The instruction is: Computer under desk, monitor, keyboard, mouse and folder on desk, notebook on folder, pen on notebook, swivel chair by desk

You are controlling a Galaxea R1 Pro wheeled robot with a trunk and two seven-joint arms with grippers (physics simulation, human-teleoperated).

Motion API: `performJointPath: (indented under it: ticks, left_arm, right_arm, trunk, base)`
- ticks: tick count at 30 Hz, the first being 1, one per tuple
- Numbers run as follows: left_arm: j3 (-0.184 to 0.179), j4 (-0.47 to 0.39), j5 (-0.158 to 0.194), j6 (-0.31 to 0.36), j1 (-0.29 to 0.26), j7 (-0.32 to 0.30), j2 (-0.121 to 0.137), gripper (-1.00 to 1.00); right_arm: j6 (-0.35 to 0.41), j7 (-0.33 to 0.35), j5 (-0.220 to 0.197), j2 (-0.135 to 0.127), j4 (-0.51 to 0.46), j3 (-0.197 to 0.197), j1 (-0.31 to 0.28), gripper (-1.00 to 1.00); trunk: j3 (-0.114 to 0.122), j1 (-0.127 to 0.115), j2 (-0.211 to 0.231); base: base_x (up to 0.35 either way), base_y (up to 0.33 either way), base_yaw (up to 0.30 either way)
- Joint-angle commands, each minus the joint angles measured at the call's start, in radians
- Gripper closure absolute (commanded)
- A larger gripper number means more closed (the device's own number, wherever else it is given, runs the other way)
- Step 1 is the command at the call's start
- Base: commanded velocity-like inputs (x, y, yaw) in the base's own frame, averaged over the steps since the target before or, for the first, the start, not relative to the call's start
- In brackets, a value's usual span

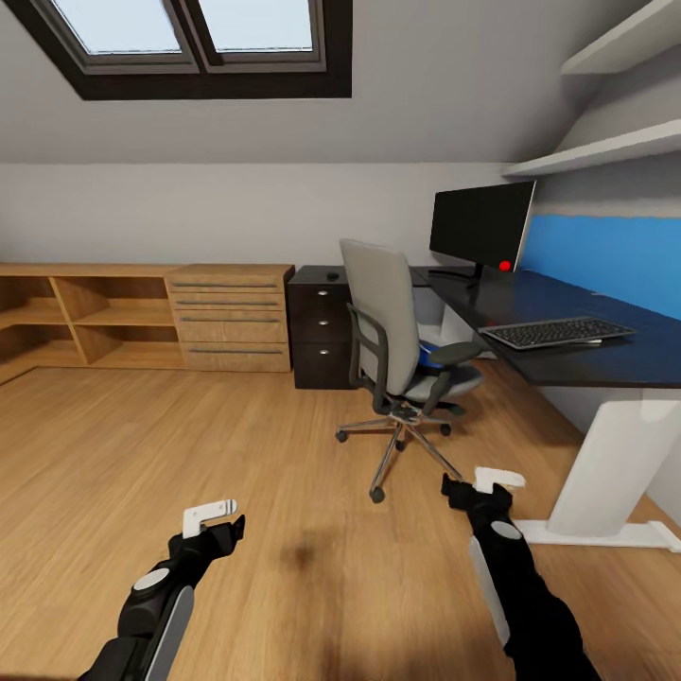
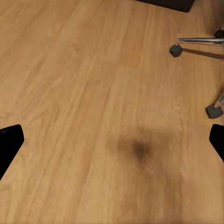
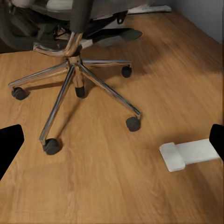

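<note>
The swivel chair (image 1: 390,331) stands on the floor in front of the desk (image 1: 605,364), its grey back toward me. A blue folder (image 1: 431,357) lies on its seat, partly hidden by the armrest. The monitor (image 1: 481,227) stands at the desk's far end and the keyboard (image 1: 558,332) lies near the front edge. A small dark mouse-like lump (image 1: 332,275) rests on the black drawer unit (image 1: 322,326). My left gripper (image 1: 219,520) (image 2: 112,144) and right gripper (image 1: 478,484) (image 3: 112,144) hang low over the floor, both open and empty. Computer and notebook are out of view.
Low light-wood shelving and a dresser (image 1: 230,317) line the back wall. The chair's chrome base (image 3: 74,70) and casters (image 2: 176,50) spread over the plank floor near both grippers. The desk's white pedestal foot (image 3: 186,155) lies by the right gripper. A red dot (image 1: 505,266) sits beside the monitor.
</note>
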Motion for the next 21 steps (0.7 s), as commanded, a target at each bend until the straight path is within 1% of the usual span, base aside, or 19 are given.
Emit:
performJointPath:
  ticks: [1, 2, 3, 4, 5, 7, 9, 12, 16, 19, 20, 21]
  left_arm:
    - [-0.001, -0.001, 0.010, 0.004, 0.000, 0.007, 0.000, -1.00]
    - [-0.002, -0.001, 0.010, 0.004, 0.000, 0.007, 0.000, -1.00]
    - [-0.002, -0.001, 0.010, 0.004, 0.000, 0.007, 0.000, -1.00]
    - [-0.003, -0.001, 0.010, 0.004, 0.000, 0.007, 0.000, -1.00]
    - [-0.003, -0.001, 0.010, 0.004, 0.000, 0.006, 0.000, -1.00]
    - [-0.003, -0.001, 0.010, 0.004, 0.000, 0.006, 0.000, -1.00]
    - [-0.003, -0.001, 0.010, 0.004, 0.000, 0.006, 0.000, -1.00]
    - [-0.003, -0.001, 0.010, 0.004, 0.000, 0.006, 0.000, -1.00]
    - [-0.004, -0.001, 0.011, 0.004, 0.000, 0.007, 0.000, -1.00]
    - [-0.004, -0.003, 0.011, 0.004, 0.000, 0.007, -0.001, -1.00]
    - [-0.012, -0.003, 0.012, 0.004, 0.000, 0.007, -0.002, -1.00]
    - [-0.017, -0.003, 0.012, 0.005, 0.000, 0.008, -0.002, -1.00]
  right_arm:
    - [-0.024, -0.001, 0.011, -0.017, 0.080, -0.002, -0.071, -1.00]
    - [-0.043, -0.002, 0.014, -0.027, 0.129, -0.002, -0.106, -1.00]
    - [-0.094, -0.002, 0.017, -0.047, 0.252, -0.004, -0.173, -1.00]
    - [-0.127, -0.002, 0.018, -0.057, 0.323, -0.004, -0.207, -1.00]
    - [-0.202, -0.002, 0.018, -0.078, 0.480, -0.005, -0.280, -1.00]
    - [-0.375, -0.002, 0.013, -0.119, 0.802, -0.007, -0.441, -1.00]
    - [-0.454, -0.001, 0.008, -0.133, 0.932, -0.008, -0.509, -1.00]
    - [-0.555, -0.001, -0.006, -0.152, 1.074, -0.010, -0.586, -1.00]
    - [-0.608, -0.001, -0.015, -0.165, 1.146, -0.010, -0.625, -1.00]
    - [-0.620, -0.001, -0.017, -0.172, 1.164, -0.009, -0.633, -1.00]
    - [-0.627, -0.001, -0.018, -0.187, 1.171, -0.009, -0.637, -1.00]
    - [-0.629, -0.001, -0.018, -0.192, 1.173, -0.009, -0.638, -1.00]
  trunk:
    - [-0.001, 0.000, 0.000]
    - [-0.001, 0.000, 0.000]
    - [-0.001, 0.000, 0.000]
    - [-0.001, 0.000, 0.000]
    - [-0.001, 0.000, 0.000]
    - [-0.001, 0.000, 0.000]
    - [-0.001, 0.000, 0.000]
    - [-0.001, 0.000, 0.000]
    - [-0.001, 0.000, 0.000]
    - [-0.001, 0.000, 0.000]
    - [-0.001, 0.000, 0.000]
    - [-0.001, 0.000, 0.000]
  base:
    - [0.000, 0.000, 0.000]
    - [0.000, 0.000, 0.000]
    - [0.000, 0.000, 0.000]
    - [0.000, 0.000, 0.000]
    - [0.000, 0.000, 0.000]
    - [0.000, 0.000, 0.000]
    - [0.000, 0.000, 0.000]
    - [0.023, -0.022, 0.000]
    - [0.139, -0.127, 0.000]
    - [0.205, -0.185, 0.000]
    - [0.124, -0.112, 0.000]
    - [0.080, -0.072, 0.000]
